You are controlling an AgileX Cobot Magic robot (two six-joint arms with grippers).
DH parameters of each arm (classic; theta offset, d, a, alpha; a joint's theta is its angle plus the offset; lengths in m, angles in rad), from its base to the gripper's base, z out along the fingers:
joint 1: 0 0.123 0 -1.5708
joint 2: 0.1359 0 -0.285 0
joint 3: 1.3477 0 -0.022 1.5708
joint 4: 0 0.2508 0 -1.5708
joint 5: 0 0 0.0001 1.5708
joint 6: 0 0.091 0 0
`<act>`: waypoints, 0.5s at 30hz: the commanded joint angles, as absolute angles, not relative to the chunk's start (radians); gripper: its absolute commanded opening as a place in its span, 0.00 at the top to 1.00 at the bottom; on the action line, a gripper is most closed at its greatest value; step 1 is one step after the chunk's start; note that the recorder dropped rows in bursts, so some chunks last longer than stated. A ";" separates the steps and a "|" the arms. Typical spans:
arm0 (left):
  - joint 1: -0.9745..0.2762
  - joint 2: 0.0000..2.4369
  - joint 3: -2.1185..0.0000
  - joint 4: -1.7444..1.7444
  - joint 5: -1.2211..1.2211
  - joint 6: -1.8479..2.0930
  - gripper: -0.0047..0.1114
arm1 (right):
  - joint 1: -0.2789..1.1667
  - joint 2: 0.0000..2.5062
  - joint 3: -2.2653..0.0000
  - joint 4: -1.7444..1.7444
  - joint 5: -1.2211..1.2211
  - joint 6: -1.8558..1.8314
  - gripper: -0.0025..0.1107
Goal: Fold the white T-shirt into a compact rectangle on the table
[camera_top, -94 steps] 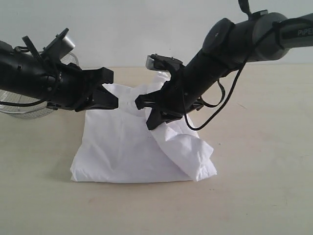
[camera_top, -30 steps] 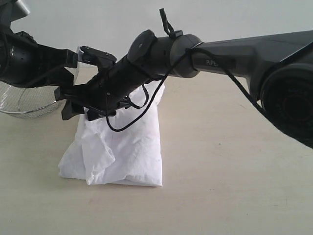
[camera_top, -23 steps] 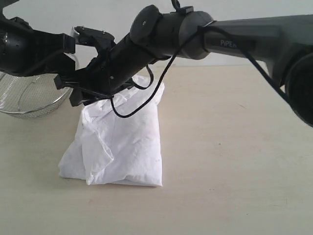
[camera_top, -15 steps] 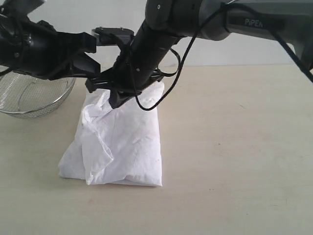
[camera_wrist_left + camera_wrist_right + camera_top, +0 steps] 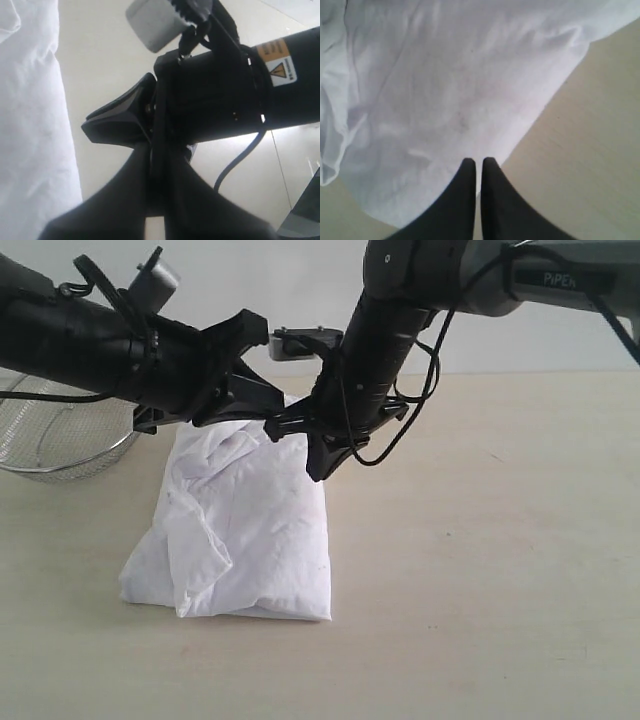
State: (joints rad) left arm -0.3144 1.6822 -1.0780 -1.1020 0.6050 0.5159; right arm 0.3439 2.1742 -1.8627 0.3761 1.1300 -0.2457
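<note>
Pale beige table runs back to a plain light wall. Furthest left, a steel mesh bowl sits behind the left arm, well to the outer side of its gripper. The left gripper has its fingers pressed together and nothing shows between them. It hangs over the far edge of the shirt, just beside the right gripper's wrist.

The shirt lies on the table below and in front of both grippers. It is a narrow, roughly rectangular white bundle, wider at the near end. The side under the left gripper is lumpy, with a thick rumpled fold down it. The side under the right gripper is flatter, with a fairly straight edge. A faint pink tint shows through the cloth.

The right gripper points down with its fingers closed on each other. Its tips hang above the shirt's far corner, and no cloth shows between them.

Three seconds ago the shirt was wider, and the right gripper held a flap up on its own side. That flap now lies folded across. Over the last second the bundle has kept its shape. In that time the right arm has swung back from across the left arm to a steeper stance, and the left gripper has come in over the far edge.
</note>
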 commanded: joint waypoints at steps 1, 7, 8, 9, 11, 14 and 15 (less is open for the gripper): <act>-0.258 1.729 -1.029 -0.771 0.565 0.528 0.92 | 0.196 2.093 -1.897 0.361 1.143 -0.242 0.98; -0.250 1.719 -1.054 -0.822 0.565 0.530 0.92 | 0.110 2.092 -1.897 0.426 1.143 -0.264 0.98; -0.250 1.713 -1.054 -0.864 0.565 0.551 0.92 | 0.109 2.092 -1.897 0.449 1.139 -0.282 0.98; -0.250 1.707 -1.058 -0.912 0.567 0.588 0.92 | 0.109 2.092 -1.897 0.457 1.131 -0.288 0.98; -0.250 1.688 -1.070 -1.000 0.576 0.647 0.92 | 0.118 2.094 -1.897 0.466 1.118 -0.290 0.98; -0.249 1.660 -1.092 -1.020 0.565 0.670 0.92 | 0.140 2.103 -1.897 0.458 1.116 -0.294 0.98; -0.244 1.655 -1.102 -1.024 0.567 0.668 0.92 | 0.140 2.106 -1.897 0.461 1.116 -0.295 0.98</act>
